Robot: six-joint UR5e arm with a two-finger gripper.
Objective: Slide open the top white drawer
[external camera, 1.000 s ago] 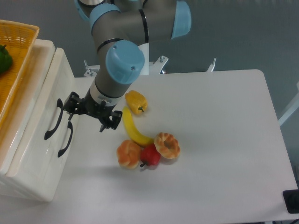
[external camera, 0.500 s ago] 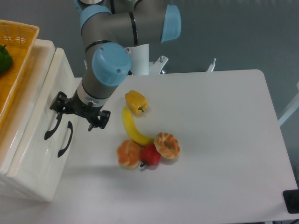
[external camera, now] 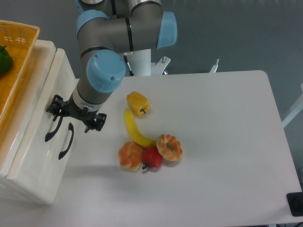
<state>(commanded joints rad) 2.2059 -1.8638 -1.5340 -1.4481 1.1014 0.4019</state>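
The cabinet stood at the tabletop's left edge; its top drawer looked shut. The tool, fingers apart, straddled the upper handle. Closing off-centre risked slipping or catching the lower handle.

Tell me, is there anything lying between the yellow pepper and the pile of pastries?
Yes: the banana lies between the yellow pepper and the pastries, its lower end reaching the red apple, as seen by the fixed camera.

cream-white top white drawer with black handle; orange woven basket; yellow banana; red apple
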